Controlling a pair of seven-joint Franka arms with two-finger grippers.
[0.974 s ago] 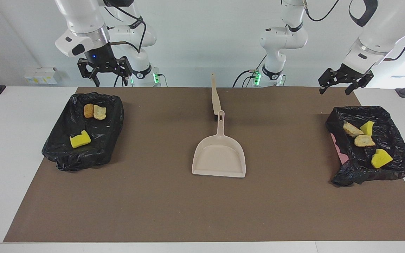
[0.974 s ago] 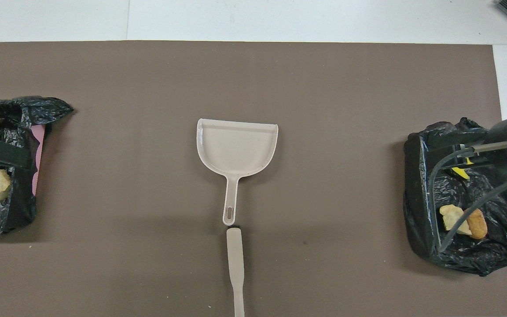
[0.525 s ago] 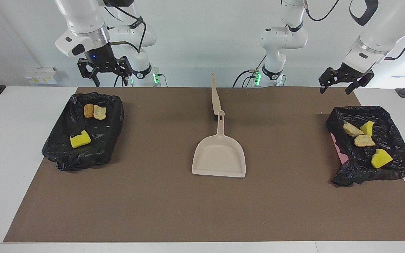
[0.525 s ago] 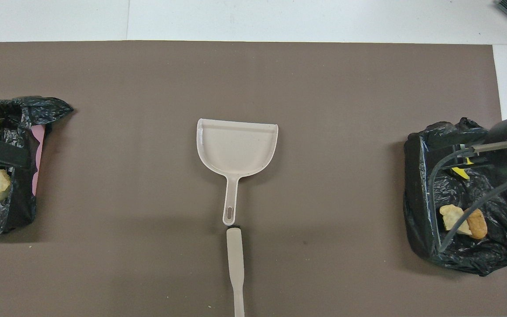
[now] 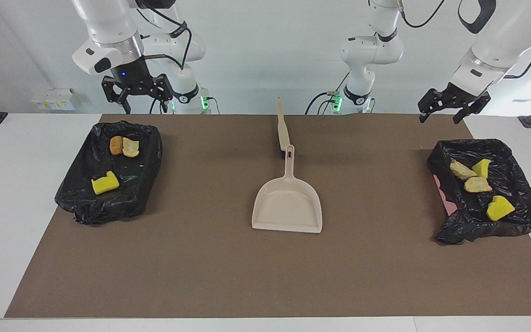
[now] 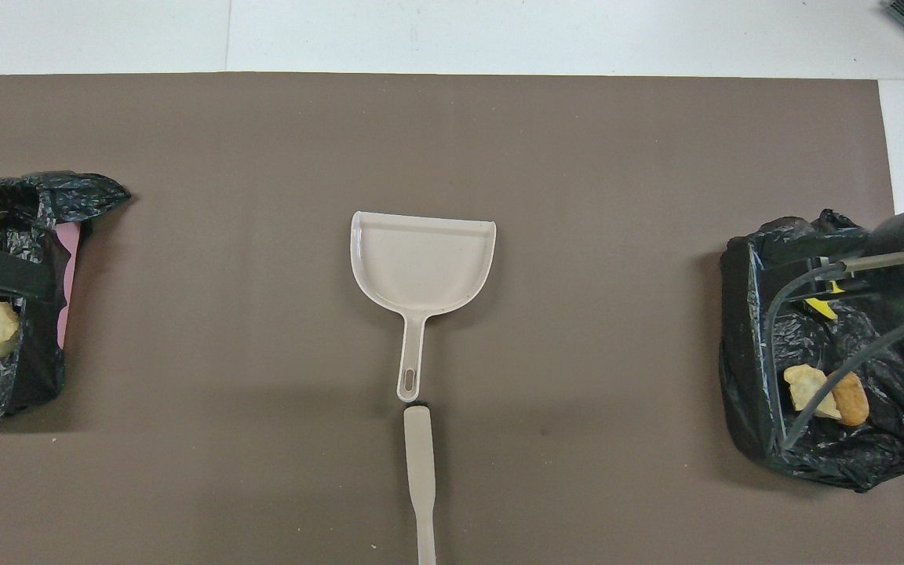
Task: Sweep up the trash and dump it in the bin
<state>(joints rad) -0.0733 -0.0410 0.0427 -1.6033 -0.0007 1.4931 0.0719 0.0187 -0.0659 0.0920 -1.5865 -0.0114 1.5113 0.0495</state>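
Below the raised right gripper, jaws wide and empty, sits a black-bag-lined bin holding three scraps of trash: one yellow sponge piece and two tan-orange foam chunks. Below the raised left gripper, also wide open and empty, a second black-lined bin holds four scraps: two yellow sponge pieces and two tan chunks. Between the grippers, on the brown mat, lies the beige plastic dustpan, its handle tip just beside the beige brush handle. Compared with one second earlier, nothing has moved.
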